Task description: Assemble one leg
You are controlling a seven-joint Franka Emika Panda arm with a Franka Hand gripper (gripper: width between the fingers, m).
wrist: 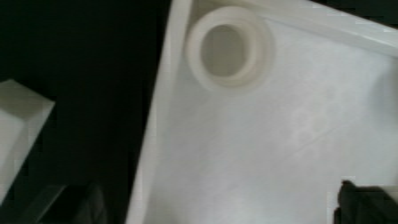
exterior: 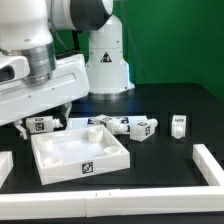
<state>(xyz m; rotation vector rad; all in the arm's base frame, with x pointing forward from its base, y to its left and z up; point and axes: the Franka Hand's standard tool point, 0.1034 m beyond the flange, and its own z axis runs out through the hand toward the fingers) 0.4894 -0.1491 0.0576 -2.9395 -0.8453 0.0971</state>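
The large white square tray [exterior: 80,152] lies at the front middle of the table. Several small white legs with tag stickers lie behind it: one [exterior: 42,124] by its far left corner, two [exterior: 105,122] [exterior: 140,127] behind its far edge, and one [exterior: 178,123] standing apart toward the exterior view's right. My gripper [exterior: 60,112] hangs low over the tray's far left corner. In the wrist view the gripper [wrist: 205,208] is open over the tray [wrist: 267,140] near a round corner hole [wrist: 231,52]. Its dark fingertips [wrist: 370,200] stand wide apart and hold nothing.
A long white rail [exterior: 208,166] lies at the exterior view's right front. Another white piece [exterior: 5,166] lies at the left front. The robot's white base [exterior: 105,60] stands behind the parts. A white block [wrist: 22,112] shows beside the tray in the wrist view.
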